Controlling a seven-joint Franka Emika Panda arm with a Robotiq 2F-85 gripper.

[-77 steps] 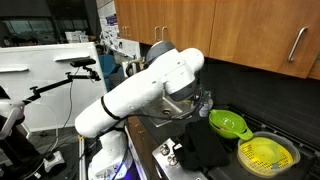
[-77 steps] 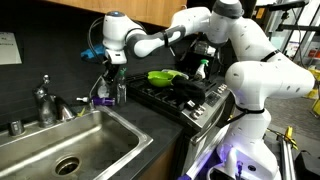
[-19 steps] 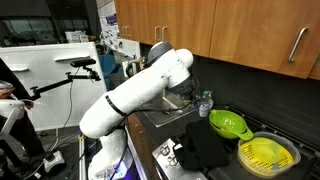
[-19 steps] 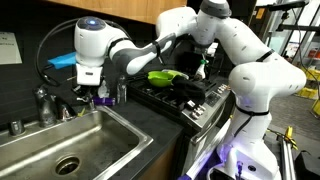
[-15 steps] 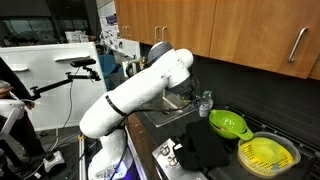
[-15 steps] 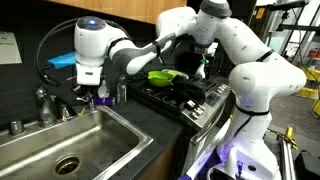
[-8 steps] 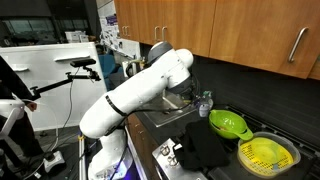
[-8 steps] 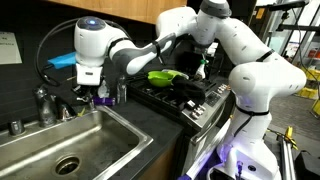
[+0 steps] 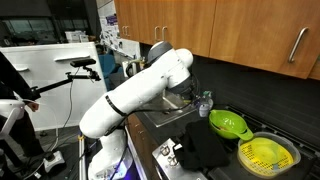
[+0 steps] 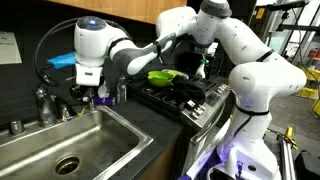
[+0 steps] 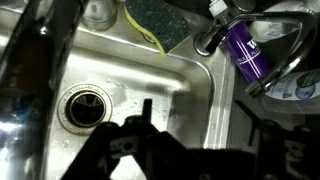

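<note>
The work in hand looked like an approach stage: the gripper (image 11: 208,135) hung over the back corner of the steel sink (image 11: 190,90) with nothing between its fingers (image 11: 135,140), which stood wide apart at the lower edge of the wrist view. The nearest thing was the purple bottle (image 11: 243,50), which stood on the counter (image 10: 165,135) just behind the sink's rim. A yellow-green sponge (image 11: 158,20) lay a little way along the same rim. The drain (image 11: 85,105) showed almost straight below the wrist camera, and the blurred faucet (image 11: 40,60) crossed the left of that view. In my judgement, a grasp on the bottle would call for a shift toward the rim and a descent with 1 finger on either side of it, keeping clear of the faucet. In an exterior view the arm (image 10: 150,50) reached out long from its base, past the stove (image 10: 185,95) and the green colander (image 10: 163,76), with the wrist turned so the gripper (image 10: 87,97) pointed down at a slant beside the bottle (image 10: 104,98).
</note>
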